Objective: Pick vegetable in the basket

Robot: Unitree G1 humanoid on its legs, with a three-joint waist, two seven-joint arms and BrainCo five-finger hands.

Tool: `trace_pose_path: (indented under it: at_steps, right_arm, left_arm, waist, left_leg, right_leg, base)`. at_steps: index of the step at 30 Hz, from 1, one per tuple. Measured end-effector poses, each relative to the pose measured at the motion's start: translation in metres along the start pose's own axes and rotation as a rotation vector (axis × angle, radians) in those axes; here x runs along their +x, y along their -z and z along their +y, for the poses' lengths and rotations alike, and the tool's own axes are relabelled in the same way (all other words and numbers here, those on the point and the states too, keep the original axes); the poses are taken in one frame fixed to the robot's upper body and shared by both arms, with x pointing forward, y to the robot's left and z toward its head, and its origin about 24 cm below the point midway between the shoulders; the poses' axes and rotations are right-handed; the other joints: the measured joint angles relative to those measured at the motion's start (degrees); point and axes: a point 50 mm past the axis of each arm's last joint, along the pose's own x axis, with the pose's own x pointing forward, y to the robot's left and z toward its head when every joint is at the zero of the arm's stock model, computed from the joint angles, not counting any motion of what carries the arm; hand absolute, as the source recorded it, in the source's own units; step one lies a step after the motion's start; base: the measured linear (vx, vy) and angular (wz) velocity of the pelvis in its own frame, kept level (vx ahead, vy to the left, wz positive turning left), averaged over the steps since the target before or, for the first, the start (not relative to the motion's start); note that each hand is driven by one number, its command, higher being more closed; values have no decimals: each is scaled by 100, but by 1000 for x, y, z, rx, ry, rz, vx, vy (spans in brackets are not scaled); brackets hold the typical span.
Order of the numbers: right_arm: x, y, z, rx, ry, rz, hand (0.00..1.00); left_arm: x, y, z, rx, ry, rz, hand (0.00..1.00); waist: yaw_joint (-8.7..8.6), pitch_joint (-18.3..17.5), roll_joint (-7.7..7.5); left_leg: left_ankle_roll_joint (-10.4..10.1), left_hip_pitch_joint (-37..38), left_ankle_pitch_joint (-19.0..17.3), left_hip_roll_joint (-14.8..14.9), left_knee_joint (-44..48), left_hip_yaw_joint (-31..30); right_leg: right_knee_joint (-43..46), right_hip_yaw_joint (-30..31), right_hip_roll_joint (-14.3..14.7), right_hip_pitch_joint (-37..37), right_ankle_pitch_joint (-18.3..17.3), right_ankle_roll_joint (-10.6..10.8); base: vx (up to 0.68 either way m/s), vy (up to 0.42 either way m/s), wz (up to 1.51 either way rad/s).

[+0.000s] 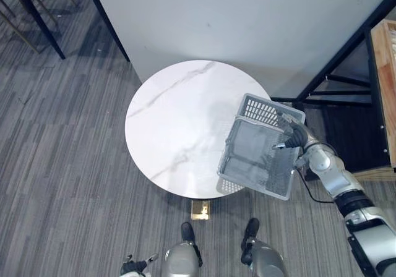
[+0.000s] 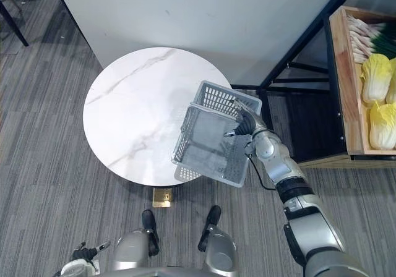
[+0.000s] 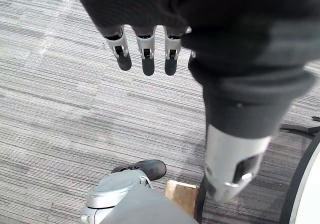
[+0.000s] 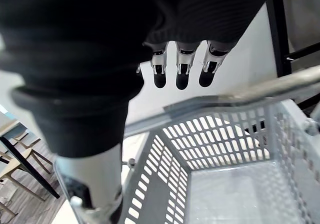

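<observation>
Hovering right fingers (image 4: pixel 182 70), basket handle (image 4: pixel 280 82) just beyond

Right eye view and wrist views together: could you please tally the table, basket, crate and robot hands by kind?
Round table: 1
Grey basket: 1
Wooden crate: 1
Hands: 2, the left hand and the right hand
Total: 5

Wooden crate (image 2: pixel 340 79) of pale cabbages (image 2: pixel 374 79) partly past the edge; table rim (image 2: pixel 93 117) partly behind basket (image 2: pixel 216 135).
</observation>
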Motion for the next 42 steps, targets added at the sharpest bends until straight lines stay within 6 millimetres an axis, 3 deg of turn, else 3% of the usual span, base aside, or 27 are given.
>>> trace_pose_path:
  at_steps: [4, 17, 26, 42]
  right_arm:
    - [-2, 13, -1, -20, -10, 50, 0]
    - [-6, 26, -14, -67, 27, 73, 0]
    - [-5, 22, -19, -111, 46, 33, 0]
    - [9, -3, -59, -192, 197, -30, 0]
  left_arm:
    - [0, 0, -3, 12, 16, -4, 0]
    - [-3, -4, -15, 38, 66, -43, 0]
    - [-4, -4, -18, 44, 76, -55, 0]
    - [-6, -1, -22, 35, 83, -51, 0]
  waist:
    - [-70, 72, 40]
    - [-106, 88, 54]
    - [-194, 138, 145]
    - [-210, 181, 245]
  left_leg:
    - [17, -8, 139, -54, -120, 11]
    - [-25, -94, 461, -152, -433, 8]
    - [15, -85, 513, -179, -507, -8]
    - [9, 13, 680, -225, -836, -118]
  right_leg:
    - [-3, 3, -23, -65, -1, 0]
    - [-21, 3, -21, -259, -168, -104]
    - [-6, -3, -27, -282, -119, -66]
    - [7, -107, -24, -243, -119, -67]
  base:
    - [-72, -30, -3]
    - [-46, -24, 1]
    - [31, -3, 1]
    - [15, -5, 3]
